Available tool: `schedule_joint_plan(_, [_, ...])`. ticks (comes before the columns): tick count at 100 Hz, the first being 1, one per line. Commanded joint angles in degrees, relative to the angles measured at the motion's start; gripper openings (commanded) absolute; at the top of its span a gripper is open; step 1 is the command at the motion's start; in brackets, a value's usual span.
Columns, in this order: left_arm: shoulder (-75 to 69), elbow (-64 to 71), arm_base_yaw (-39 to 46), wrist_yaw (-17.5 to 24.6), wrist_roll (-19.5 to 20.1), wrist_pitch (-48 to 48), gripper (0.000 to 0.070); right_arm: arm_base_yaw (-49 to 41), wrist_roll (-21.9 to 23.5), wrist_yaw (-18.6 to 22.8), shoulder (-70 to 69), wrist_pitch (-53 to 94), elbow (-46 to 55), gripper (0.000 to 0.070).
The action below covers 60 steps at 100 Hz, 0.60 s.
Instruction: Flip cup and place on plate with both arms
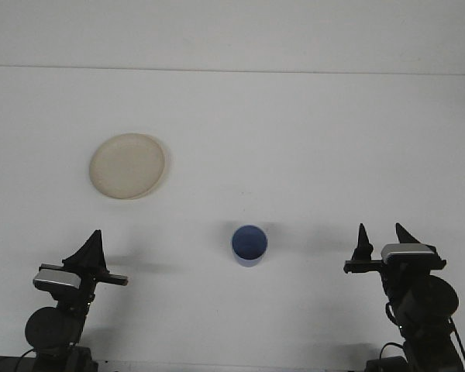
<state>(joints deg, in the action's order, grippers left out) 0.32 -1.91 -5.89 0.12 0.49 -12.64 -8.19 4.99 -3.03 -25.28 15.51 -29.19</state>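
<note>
A blue cup (249, 245) stands on the white table, mouth up, a little right of centre. A cream plate (128, 165) lies flat at the left, well apart from the cup. My left gripper (97, 235) rests low at the front left with its fingers meeting in one point, holding nothing. Low at the front right is my right gripper (382, 235), its two fingertips spread apart and empty. Both grippers are far from the cup.
The white table (294, 139) ends at a far edge along the top of the view, against a pale wall. Only the cup and the plate lie on it.
</note>
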Motion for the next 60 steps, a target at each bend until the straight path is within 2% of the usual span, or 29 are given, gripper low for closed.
schedule_joint_plan(1, [-0.1,1.0,0.0,-0.2,-0.1,-0.7,0.0012,0.0,0.9,0.0,-0.3,-1.4,-0.1,0.0496])
schedule_joint_plan(60, [-0.1,1.0,0.0,-0.2,-0.1,-0.7,0.0012,0.0,0.8,0.0,-0.7,-2.7,-0.1,0.0497])
